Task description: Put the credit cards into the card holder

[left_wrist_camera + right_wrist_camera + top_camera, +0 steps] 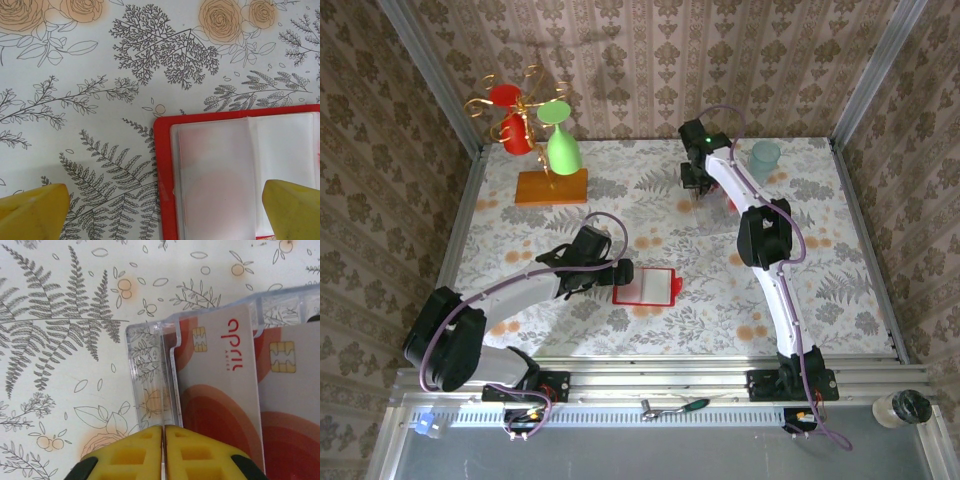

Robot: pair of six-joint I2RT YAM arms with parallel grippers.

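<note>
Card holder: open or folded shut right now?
Open. The card holder lies spread flat on the table, its pale inner pockets facing up inside the red border.

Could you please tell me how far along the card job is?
Done: the card holder lies open, a card in its left pocket. In hand: the right pincer is shut at the clear rack beside the credit cards; left pincer open. Left: the cards still in the clear rack.
</note>
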